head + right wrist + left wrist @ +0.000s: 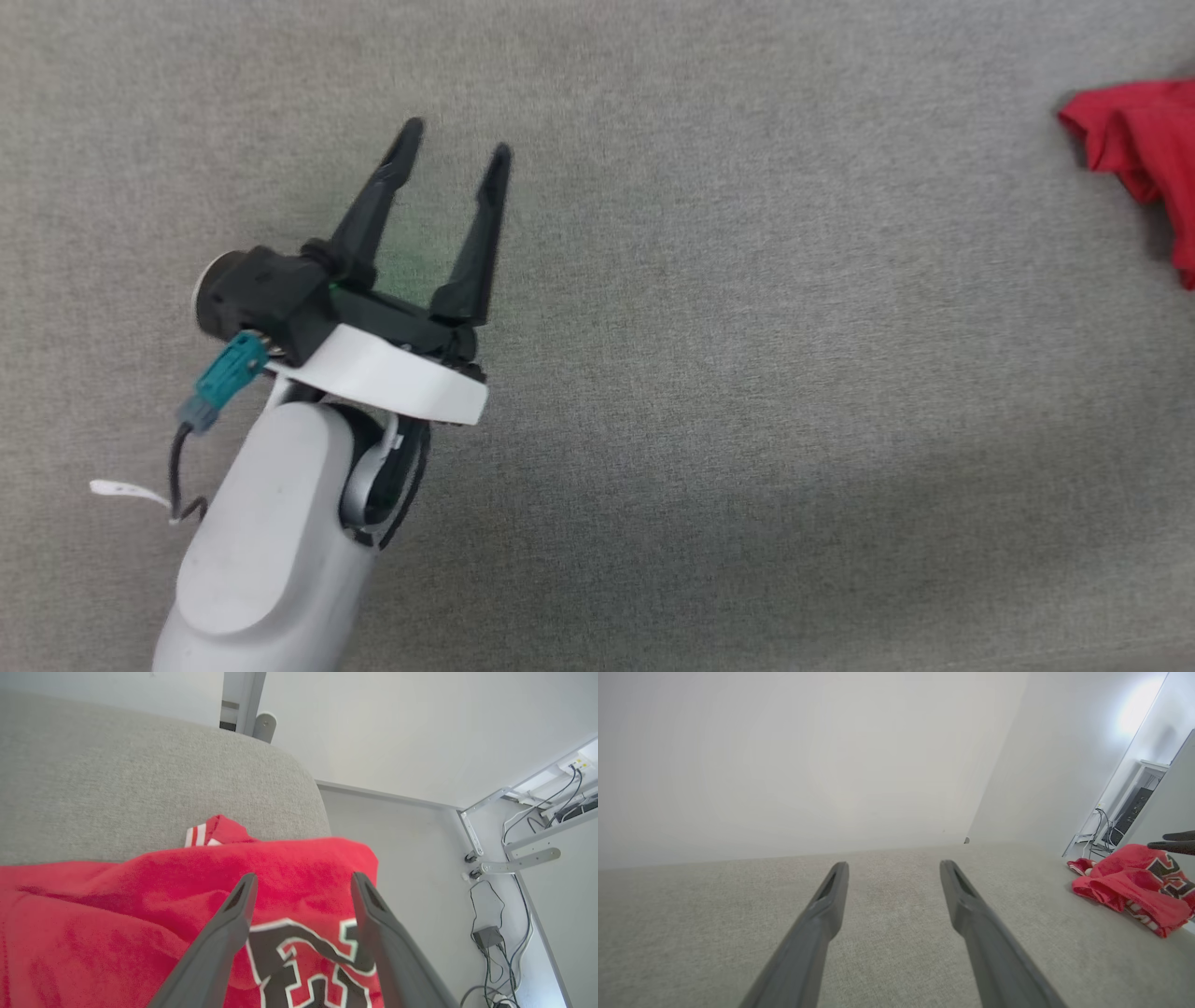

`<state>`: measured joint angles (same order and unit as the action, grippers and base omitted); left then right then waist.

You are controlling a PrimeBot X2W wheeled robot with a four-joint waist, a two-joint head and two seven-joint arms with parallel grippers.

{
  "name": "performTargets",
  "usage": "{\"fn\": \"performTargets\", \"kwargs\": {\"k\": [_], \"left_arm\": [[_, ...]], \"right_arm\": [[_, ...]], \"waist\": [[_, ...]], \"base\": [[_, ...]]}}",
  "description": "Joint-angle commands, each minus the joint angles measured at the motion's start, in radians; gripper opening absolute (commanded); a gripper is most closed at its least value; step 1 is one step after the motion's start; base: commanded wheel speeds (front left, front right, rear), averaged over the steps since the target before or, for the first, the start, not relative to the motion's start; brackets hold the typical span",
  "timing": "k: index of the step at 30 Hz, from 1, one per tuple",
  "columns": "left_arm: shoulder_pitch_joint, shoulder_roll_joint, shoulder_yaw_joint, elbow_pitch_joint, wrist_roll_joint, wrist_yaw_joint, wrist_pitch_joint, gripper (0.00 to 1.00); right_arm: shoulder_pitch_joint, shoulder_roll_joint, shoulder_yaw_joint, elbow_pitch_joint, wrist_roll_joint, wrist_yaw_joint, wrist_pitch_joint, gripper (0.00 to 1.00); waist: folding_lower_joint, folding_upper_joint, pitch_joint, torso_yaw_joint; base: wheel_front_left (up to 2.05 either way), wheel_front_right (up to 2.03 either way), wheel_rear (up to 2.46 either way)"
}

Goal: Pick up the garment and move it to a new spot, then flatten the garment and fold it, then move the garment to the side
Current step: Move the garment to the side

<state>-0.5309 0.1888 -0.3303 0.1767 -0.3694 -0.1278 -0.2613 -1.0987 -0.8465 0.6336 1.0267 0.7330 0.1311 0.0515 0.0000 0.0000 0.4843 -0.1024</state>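
Observation:
The garment (1144, 154), a red jersey, lies bunched at the far right edge of the grey fabric surface (709, 308); its black, white-outlined lettering shows in the wrist views (1134, 882) (140, 919). My left gripper (455, 145) hovers open over bare fabric at the left, well apart from the garment, its fingers (831, 896) spread with nothing between them. My right gripper (301, 882) is open just above the crumpled garment, its fingers straddling the lettering without pinching cloth. A dark fingertip of that right gripper (1176, 842) shows over the garment in the left wrist view.
The garment sits near a rounded corner of the grey surface (289, 779). Beyond it lies pale floor with a metal frame, cables and a power adapter (488, 938). A white wall (808, 765) rises behind the surface.

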Motion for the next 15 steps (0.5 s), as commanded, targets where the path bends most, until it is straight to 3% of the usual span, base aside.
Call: {"fn": "performTargets", "kwargs": {"k": [1,15], "left_arm": [[0.017,0.005,0.017,-0.006,-0.001,-0.003,-0.005,1.0],[0.169,-0.022,0.15,-0.061,0.018,-0.003,-0.005,1.0]], "right_arm": [[0.005,0.011,0.006,-0.014,0.009,-0.001,-0.018,1.0],[0.129,0.101,0.024,-0.143,0.096,-0.001,-0.206,1.0]], "waist": [[0.0,0.0,-0.021,-0.004],[0.0,0.0,-0.159,0.033]], "base": [[0.0,0.0,0.0],[0.0,0.0,0.0]]}}
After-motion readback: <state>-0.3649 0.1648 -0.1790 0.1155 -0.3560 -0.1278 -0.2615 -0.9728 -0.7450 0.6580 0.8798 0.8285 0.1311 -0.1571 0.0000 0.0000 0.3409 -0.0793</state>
